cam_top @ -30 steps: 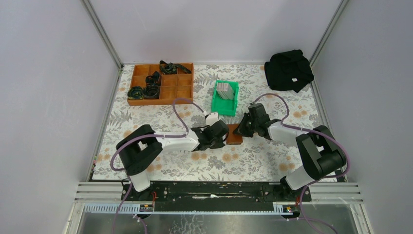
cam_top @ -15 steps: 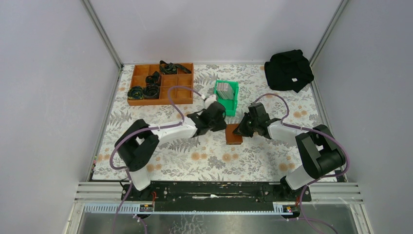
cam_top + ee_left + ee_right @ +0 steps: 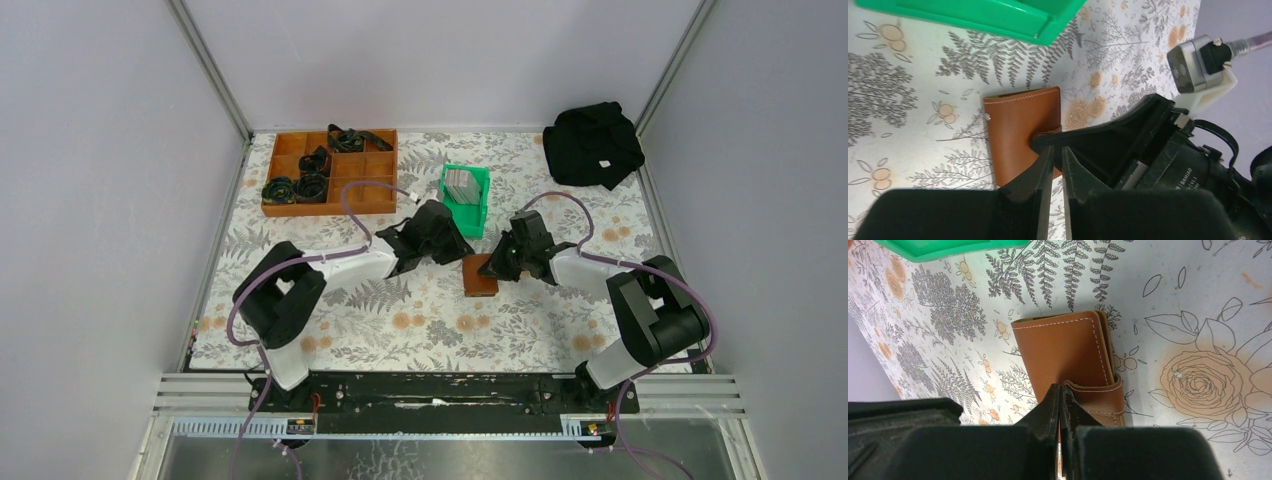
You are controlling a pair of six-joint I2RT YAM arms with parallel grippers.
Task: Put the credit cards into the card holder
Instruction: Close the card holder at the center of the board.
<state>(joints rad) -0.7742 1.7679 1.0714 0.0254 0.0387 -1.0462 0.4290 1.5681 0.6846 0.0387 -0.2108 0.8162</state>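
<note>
Clenched right end effector (image 3: 1062, 390) pins the card holder (image 3: 1060, 347) so the barely-parted, empty left end effector (image 3: 1057, 156) can fetch credit cards (image 3: 461, 184), I guess.

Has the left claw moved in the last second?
Yes. The left gripper has pulled away from the wallet, going up the table toward the green bin.

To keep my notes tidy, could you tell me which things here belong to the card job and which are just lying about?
For the job: credit cards, in the green bin; card holder.
Lying about: wooden tray holding black coiled items; black cloth.
</note>
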